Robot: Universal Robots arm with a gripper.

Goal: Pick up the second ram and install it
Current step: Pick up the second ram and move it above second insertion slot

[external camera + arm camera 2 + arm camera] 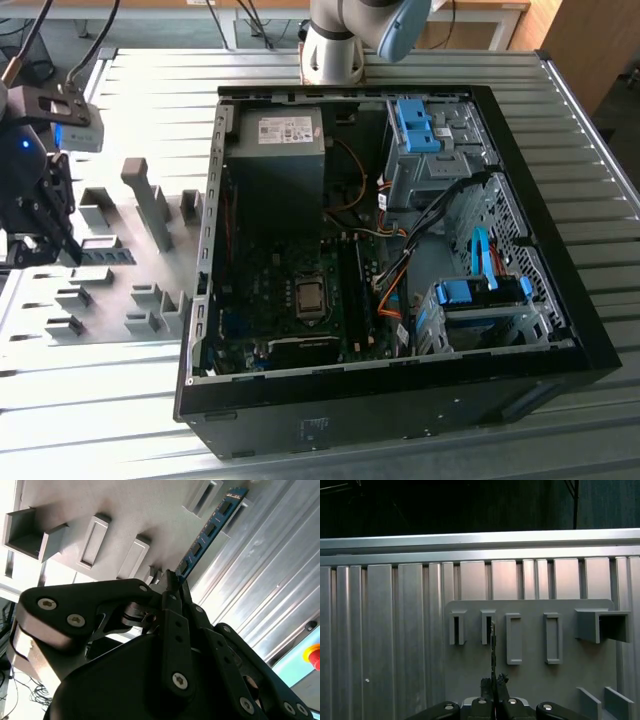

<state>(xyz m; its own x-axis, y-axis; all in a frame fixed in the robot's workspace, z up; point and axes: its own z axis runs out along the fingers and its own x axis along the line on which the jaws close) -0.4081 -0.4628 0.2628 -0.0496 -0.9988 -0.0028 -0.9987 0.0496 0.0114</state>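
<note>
Two fingers [175,615] pinch one thin blue ram [210,530].

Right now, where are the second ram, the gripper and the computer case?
second ram [210,531]: second wrist view, on its blue board among the chips.
gripper [173,580]: second wrist view, between the fingertips closed on the ram.
computer case [400,420]: exterior view, on its black outer wall.

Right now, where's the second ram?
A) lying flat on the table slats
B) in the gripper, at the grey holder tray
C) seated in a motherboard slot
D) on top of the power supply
B: in the second wrist view the second ram sticks out from between the closed fingers of the gripper, with the grey holder tray right behind it, outside the PC case.
</note>
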